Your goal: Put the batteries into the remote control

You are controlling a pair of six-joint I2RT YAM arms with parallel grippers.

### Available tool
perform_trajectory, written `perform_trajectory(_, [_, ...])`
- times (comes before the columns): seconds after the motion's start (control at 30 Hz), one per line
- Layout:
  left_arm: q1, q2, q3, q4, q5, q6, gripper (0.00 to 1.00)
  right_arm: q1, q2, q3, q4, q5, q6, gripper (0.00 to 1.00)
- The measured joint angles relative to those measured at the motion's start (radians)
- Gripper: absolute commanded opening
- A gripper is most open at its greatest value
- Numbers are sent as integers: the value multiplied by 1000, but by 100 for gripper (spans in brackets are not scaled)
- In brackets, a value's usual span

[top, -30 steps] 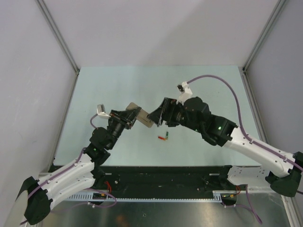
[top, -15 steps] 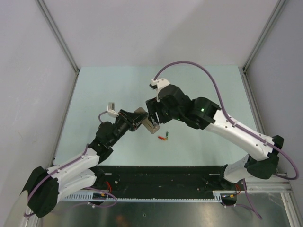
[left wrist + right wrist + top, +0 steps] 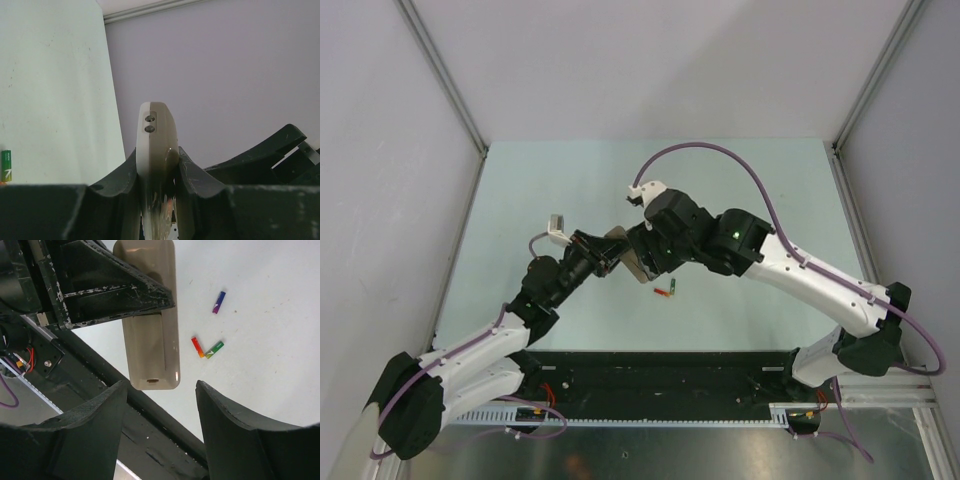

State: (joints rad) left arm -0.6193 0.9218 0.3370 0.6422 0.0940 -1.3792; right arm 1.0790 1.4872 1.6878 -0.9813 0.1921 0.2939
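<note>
One remote control [image 3: 152, 357] gripped by the left hand [image 3: 157, 162], right hand [image 3: 160, 395] wide; three batteries [image 3: 197, 347] on pale-green surface [image 3: 570, 180], grey walls [image 3: 670, 70].

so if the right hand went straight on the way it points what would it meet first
Probably the free end of the remote control, held by the left hand; it sits right ahead, between the right hand's spread fingers, though depth is unclear.

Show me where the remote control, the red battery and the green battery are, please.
remote control [image 3: 150, 355], right wrist view, on its plain back near the free end.
red battery [image 3: 197, 347], right wrist view, mid-length of the cylinder.
green battery [image 3: 214, 349], right wrist view, mid-length of the cylinder.
</note>
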Motion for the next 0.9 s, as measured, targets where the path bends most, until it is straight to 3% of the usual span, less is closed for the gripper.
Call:
perform_trajectory(0.2, [0, 0, 1, 0, 14, 0, 0, 17, 33, -5, 8, -17, -4, 62])
perform_trajectory(0.9, [0, -6, 13, -1, 20, 9, 0, 16, 50, -30, 23, -28, -31, 42])
